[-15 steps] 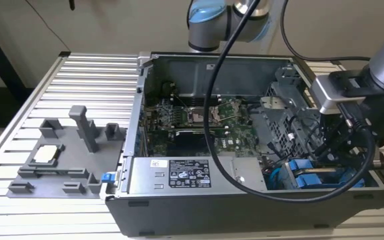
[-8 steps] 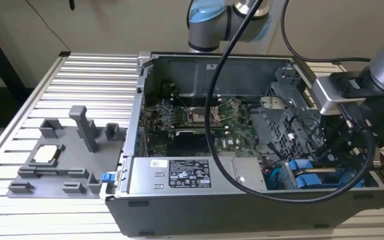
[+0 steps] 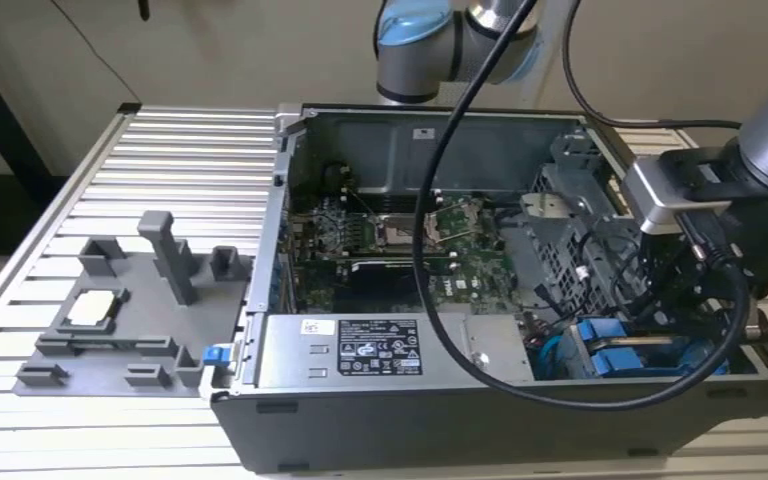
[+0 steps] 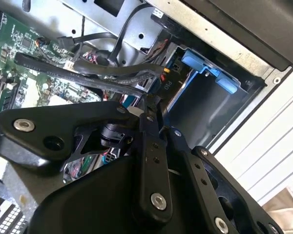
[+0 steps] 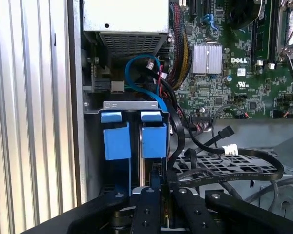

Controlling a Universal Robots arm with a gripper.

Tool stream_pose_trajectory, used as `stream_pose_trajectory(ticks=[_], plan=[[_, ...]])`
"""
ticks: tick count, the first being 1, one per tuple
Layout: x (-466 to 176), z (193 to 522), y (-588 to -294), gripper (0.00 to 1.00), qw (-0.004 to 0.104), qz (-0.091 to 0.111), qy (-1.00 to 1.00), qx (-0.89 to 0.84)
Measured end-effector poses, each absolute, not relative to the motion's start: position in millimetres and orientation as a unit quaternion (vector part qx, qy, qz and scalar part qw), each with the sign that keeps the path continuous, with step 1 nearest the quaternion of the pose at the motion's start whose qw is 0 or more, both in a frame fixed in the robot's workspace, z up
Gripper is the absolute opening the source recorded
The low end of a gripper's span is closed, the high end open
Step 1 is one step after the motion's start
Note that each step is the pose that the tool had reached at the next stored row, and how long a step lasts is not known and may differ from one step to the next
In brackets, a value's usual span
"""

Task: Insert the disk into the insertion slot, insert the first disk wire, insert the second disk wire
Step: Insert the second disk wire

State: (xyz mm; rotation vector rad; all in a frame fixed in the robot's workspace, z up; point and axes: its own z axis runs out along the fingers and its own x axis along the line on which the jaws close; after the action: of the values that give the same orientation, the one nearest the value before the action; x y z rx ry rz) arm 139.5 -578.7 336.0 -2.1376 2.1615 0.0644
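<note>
Two bright blue carrier frames stand side by side in the drive bay at the case's front corner, on the exterior view's right. The disk sits in that insertion slot, its metal body mostly hidden. My gripper reaches down into the bay at the end of that carrier. Its fingers are drawn together on the small dark plug of a disk wire, a flat black cable trailing off across the case.
The open computer case holds a green motherboard, a silver power supply and bundles of black, blue and red cables. A thick black cable loops from my arm across the case. A grey fixture tray lies on the ribbed table at the exterior view's left.
</note>
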Motion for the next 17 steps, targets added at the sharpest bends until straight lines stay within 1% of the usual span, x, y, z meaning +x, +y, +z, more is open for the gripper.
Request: stream_pose_trajectory(ticks=[11,13,14,17], plan=[[139.9,334.0,-578.7,0.16,0.05,0.022,0.71,-0.702],[139.9,333.5,-578.7,0.18,0.051,0.022,0.71,-0.702],[139.9,333.7,-578.7,0.24,0.05,0.022,0.71,-0.702],[139.8,345.6,-578.7,0.24,0.05,0.022,0.71,-0.702]])
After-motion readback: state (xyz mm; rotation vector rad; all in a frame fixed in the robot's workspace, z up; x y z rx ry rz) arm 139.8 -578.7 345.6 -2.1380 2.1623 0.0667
